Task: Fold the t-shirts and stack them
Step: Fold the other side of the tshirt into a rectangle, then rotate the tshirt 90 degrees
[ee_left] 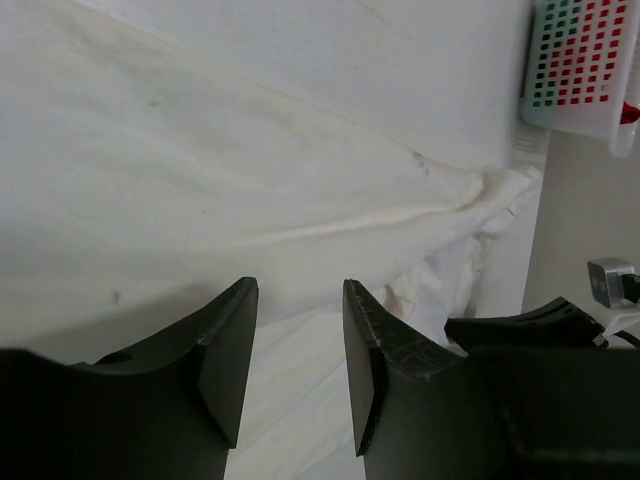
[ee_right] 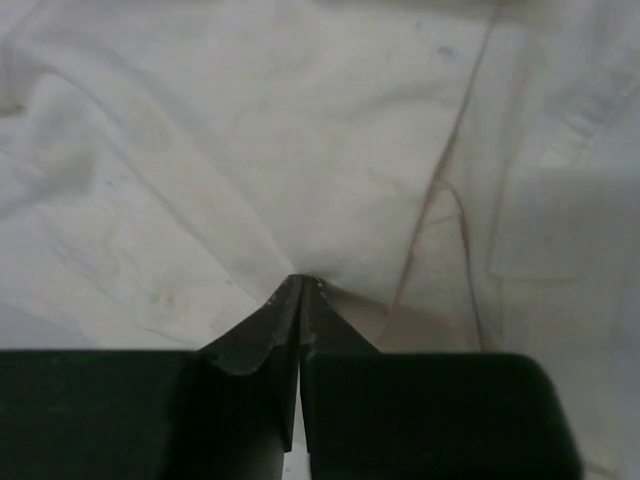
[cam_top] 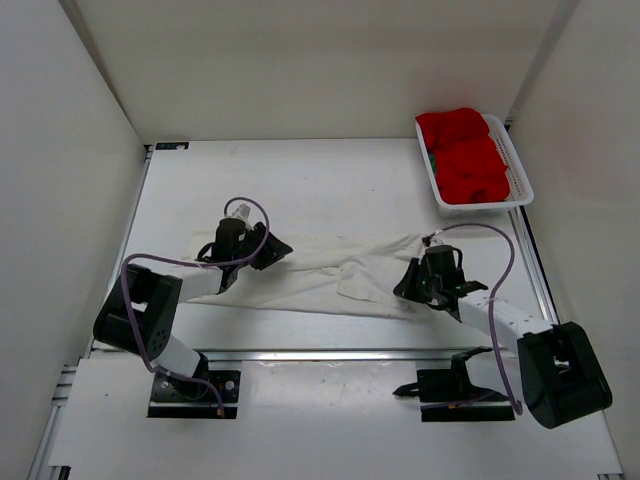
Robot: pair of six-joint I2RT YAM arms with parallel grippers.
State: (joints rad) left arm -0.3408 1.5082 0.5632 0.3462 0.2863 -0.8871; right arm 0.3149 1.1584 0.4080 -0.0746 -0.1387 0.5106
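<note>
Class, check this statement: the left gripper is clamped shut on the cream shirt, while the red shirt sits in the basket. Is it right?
Not quite. The left gripper is open, jaws apart over the cream shirt, as the left wrist view shows. The red shirt does sit in the basket.

Top camera high, facing down on table [cam_top: 300, 170]; wrist cameras close above cream t-shirt [cam_top: 320, 272], common to all.

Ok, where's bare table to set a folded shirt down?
Bare table runs along the back wall, beyond the cream t-shirt and left of the white basket. A narrow strip near the arm bases is free too. Crowded: the middle, where left pincer and right pincer are at the shirt, and the basket's corner.
</note>
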